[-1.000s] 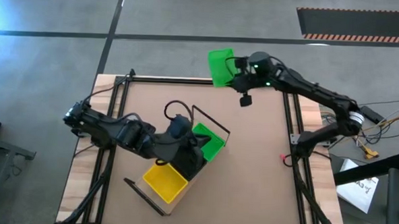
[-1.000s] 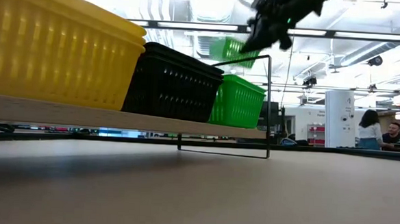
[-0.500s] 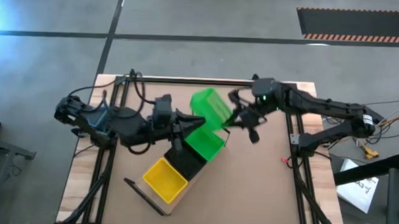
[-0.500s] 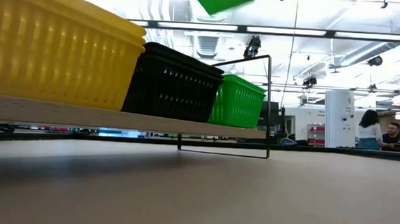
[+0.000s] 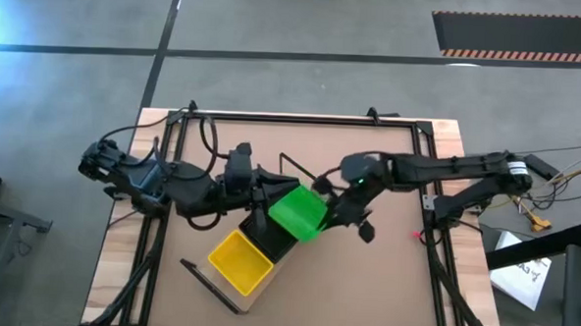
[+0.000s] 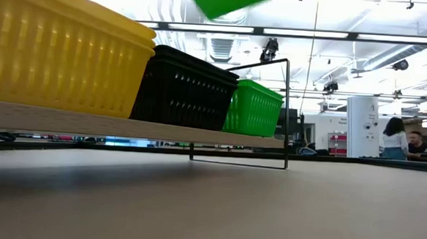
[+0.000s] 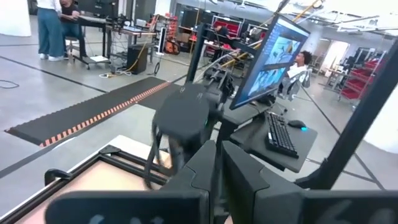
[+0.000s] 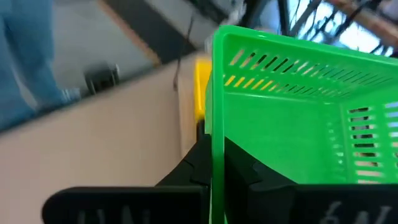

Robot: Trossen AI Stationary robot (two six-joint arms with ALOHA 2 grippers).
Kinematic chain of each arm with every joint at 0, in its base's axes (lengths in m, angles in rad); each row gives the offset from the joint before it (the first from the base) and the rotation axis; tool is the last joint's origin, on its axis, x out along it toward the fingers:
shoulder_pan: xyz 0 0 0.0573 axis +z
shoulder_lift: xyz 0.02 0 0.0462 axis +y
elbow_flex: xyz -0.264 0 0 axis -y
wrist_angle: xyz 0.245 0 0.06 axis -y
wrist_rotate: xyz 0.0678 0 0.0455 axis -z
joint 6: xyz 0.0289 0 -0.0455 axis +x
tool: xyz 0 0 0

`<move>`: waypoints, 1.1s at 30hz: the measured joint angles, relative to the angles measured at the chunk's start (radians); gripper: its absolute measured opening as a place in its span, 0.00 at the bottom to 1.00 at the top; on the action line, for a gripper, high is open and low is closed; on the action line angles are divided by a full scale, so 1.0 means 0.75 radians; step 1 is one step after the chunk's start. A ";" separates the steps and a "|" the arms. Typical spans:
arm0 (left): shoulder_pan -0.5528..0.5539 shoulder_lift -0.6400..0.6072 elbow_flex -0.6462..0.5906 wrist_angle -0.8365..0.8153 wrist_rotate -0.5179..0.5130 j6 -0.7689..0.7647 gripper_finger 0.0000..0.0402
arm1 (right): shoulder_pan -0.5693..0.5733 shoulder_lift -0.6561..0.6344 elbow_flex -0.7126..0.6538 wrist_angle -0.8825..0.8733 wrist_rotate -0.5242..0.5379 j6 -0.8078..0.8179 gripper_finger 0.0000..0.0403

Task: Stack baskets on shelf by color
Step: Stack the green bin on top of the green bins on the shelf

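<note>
1. Right now my right claw (image 8: 214,163) was clamped on the rim of a green basket (image 5: 297,211).
2. I held it above the shelf (image 5: 263,280), over the green end.
3. My left claw (image 7: 217,163) was pinched shut beside the shelf.

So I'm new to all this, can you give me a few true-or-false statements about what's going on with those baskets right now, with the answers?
1. The right gripper is clamped on the rim of a green basket. True.
2. The carried green basket rests flat on the tabletop. False: the low view shows it up in the air, above the shelf.
3. On the shelf sit a yellow basket, a black basket and another green basket. True.
4. The black basket is at one end of the row. False: it sits between yellow and green.
5. The left gripper holds a yellow basket. False: it holds nothing.
</note>
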State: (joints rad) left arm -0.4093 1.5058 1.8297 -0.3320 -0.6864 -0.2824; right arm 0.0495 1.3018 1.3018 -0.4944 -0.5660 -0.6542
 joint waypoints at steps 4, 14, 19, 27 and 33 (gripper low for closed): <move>-0.027 0.001 -0.001 0.000 0.000 0.000 0.02 | 0.009 0.081 0.000 -0.055 0.164 -0.130 0.02; -0.078 0.000 -0.001 0.000 0.000 -0.003 0.02 | 0.007 0.262 0.068 -0.266 0.330 -0.341 0.02; -0.087 0.000 -0.001 0.000 0.000 -0.003 0.02 | 0.006 0.297 0.068 -0.272 0.460 -0.428 0.02; -0.088 0.001 -0.001 -0.010 0.000 -0.003 0.02 | 0.006 0.319 0.068 -0.334 0.477 -0.433 0.02; -0.087 0.001 -0.001 -0.011 0.000 -0.002 0.02 | 0.005 0.330 0.056 -0.361 0.479 -0.396 0.02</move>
State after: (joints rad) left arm -0.4748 1.5065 1.8287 -0.3401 -0.6861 -0.2840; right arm 0.0536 1.5496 1.3437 -0.7651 -0.2070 -0.9510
